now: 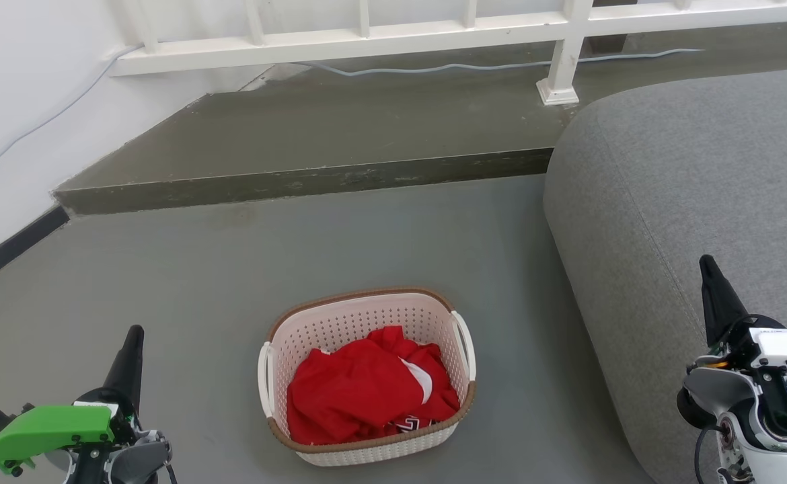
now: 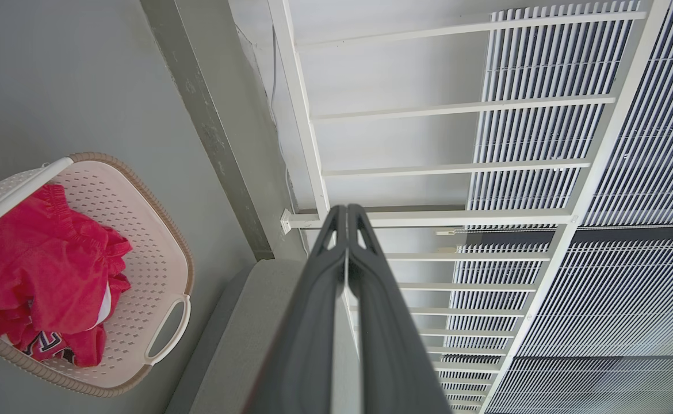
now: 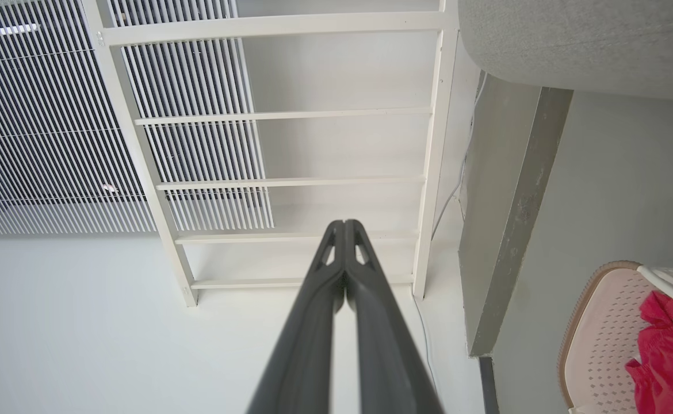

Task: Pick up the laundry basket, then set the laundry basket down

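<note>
L gripper [image 1: 135, 334] & R gripper [image 1: 706, 263] closed, laundry basket [image 1: 366, 316] on floor [image 1: 232, 269], red garment [image 1: 360, 390] inside

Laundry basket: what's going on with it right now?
Nothing is holding it. The small cream-white perforated plastic laundry basket with a brown rim sits on the grey floor beside a grey sofa, red clothing inside. The left gripper and right gripper hang shut either side of it, touching nothing.
</note>
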You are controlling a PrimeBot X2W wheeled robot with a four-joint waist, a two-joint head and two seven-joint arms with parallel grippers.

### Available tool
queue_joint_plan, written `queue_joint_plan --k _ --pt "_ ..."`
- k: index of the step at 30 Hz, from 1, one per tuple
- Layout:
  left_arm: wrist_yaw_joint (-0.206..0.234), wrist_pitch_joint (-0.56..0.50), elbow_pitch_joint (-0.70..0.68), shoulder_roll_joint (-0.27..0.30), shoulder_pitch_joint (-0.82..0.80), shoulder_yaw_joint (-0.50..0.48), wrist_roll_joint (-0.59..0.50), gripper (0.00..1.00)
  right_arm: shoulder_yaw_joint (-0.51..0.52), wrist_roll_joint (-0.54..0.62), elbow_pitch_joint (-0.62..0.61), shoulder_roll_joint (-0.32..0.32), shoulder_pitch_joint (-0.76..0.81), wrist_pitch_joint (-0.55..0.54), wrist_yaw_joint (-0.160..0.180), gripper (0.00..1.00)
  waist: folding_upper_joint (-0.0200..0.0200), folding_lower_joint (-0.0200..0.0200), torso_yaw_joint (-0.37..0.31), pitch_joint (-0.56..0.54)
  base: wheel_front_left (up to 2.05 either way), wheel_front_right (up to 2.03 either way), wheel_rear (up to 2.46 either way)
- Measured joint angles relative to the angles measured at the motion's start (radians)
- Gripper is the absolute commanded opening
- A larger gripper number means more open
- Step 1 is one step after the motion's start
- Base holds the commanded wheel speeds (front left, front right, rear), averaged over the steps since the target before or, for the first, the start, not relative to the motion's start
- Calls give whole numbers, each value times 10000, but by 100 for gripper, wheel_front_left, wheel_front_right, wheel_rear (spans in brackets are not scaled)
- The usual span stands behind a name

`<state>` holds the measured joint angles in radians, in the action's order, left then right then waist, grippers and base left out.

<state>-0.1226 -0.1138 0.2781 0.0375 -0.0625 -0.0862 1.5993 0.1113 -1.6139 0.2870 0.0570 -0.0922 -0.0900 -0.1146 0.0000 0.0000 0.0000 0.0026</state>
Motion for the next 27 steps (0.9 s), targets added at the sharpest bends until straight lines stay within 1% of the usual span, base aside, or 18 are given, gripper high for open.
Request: queue_joint_plan --k 27 --pt "0 2 -4 -4 0 2 0 0 12 0 -10 -6 2 -2 0 0 0 0 0 2 0 0 0"
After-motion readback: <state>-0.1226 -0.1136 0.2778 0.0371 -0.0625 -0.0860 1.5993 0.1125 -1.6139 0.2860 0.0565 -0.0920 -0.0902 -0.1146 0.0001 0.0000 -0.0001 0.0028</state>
